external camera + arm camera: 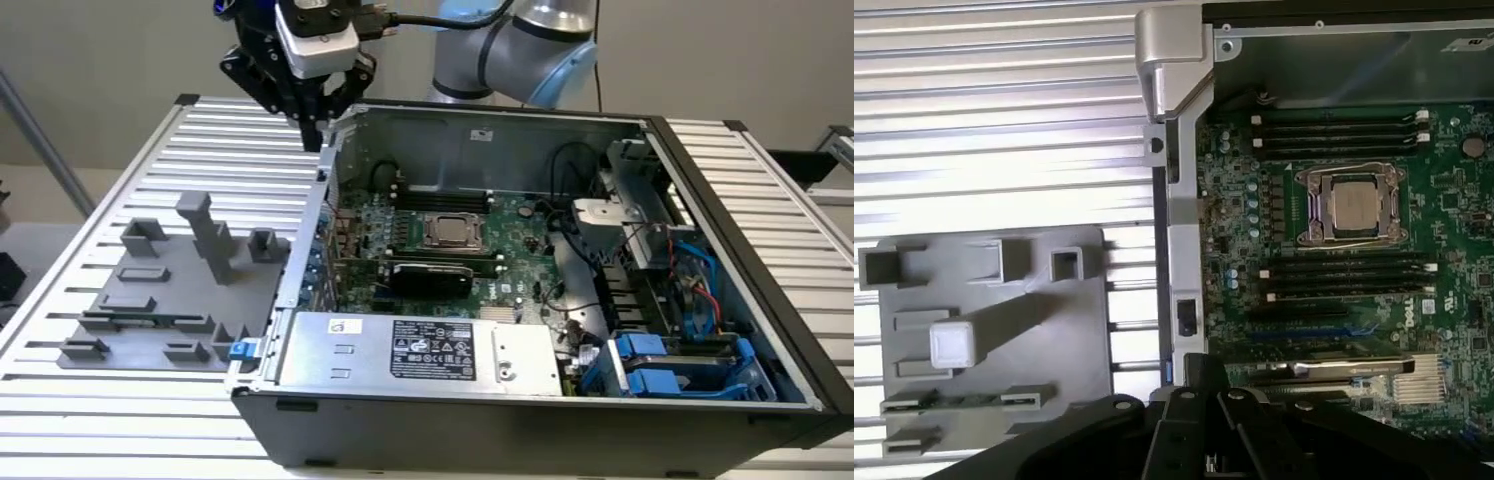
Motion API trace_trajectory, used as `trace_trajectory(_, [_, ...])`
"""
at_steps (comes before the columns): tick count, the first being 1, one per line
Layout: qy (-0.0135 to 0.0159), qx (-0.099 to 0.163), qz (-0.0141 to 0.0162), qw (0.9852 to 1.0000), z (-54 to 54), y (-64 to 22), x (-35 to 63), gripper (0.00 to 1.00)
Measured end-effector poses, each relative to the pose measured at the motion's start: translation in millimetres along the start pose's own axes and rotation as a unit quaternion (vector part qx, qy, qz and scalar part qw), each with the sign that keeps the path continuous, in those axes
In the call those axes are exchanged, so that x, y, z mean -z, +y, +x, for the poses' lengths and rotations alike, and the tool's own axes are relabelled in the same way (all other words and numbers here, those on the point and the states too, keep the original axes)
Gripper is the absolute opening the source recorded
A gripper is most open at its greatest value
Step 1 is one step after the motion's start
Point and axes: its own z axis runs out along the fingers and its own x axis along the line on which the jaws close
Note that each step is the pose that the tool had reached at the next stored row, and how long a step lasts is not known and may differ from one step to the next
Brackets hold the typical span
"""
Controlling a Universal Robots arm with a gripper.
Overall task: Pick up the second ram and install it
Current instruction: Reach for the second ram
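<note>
My gripper (pixel 316 138) hangs high over the back left corner of the open computer case (pixel 287 290), its fingers drawn together with nothing visible between them. In the wrist view the gripper (pixel 1206 400) is a dark mass just over the case's side wall. A dark RAM stick (pixel 966 401) lies in a holder on the grey fixture plate (pixel 1054 330), also seen as the RAM stick (pixel 134 320) in the exterior view, well apart from the gripper. On the motherboard, black RAM slots (pixel 1344 125) and more RAM slots (pixel 1349 272) flank the CPU socket (pixel 1352 205).
The fixture plate (pixel 114 295) on the ribbed table (pixel 80 400) carries upright grey posts (pixel 211 235). Inside the case are a power supply (pixel 427 345), cables and blue drive bays (pixel 667 365). The case's metal walls rise around the board.
</note>
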Motion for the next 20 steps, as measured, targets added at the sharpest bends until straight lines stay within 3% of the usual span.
trace_trajectory(20, [-0.0003, 0.0, 0.0039, 1.0, 90.0, -14.2, -5.7, 0.0])
